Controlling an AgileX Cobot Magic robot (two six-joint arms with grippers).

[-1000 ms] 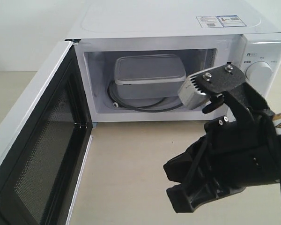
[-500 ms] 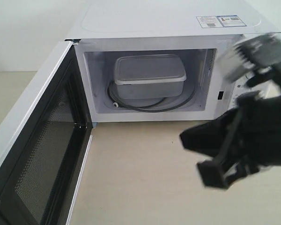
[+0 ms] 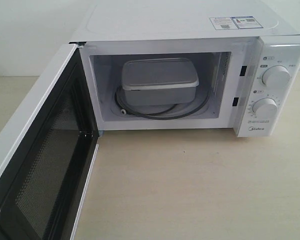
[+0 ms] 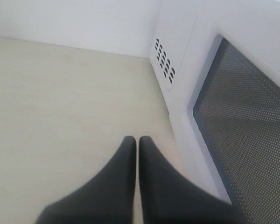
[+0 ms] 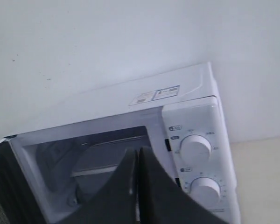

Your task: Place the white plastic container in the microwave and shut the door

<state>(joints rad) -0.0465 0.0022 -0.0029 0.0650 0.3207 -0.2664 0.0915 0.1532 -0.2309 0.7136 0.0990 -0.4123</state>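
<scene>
The white plastic container (image 3: 159, 80) rests on the glass turntable inside the microwave (image 3: 190, 25), lid on. The door (image 3: 37, 165) hangs wide open toward the front left, its dark mesh window facing inward. Neither arm shows in the exterior view. In the left wrist view my left gripper (image 4: 137, 140) is shut and empty, low over the table beside the door's outer face (image 4: 242, 121). My right gripper (image 5: 137, 151) is also shut and empty, held back from the microwave (image 5: 196, 107), with the container (image 5: 102, 158) visible in the cavity behind its fingertips.
Two round dials (image 3: 276, 76) sit on the control panel at the right. A label sticker (image 3: 232, 22) lies on the microwave's top. The beige tabletop (image 3: 190, 185) stretches in front of the cavity, with a white wall behind.
The right arm, which filled the lower right of the exterior view, has swung off to the right and out of that view. The container and the door have not moved.
</scene>
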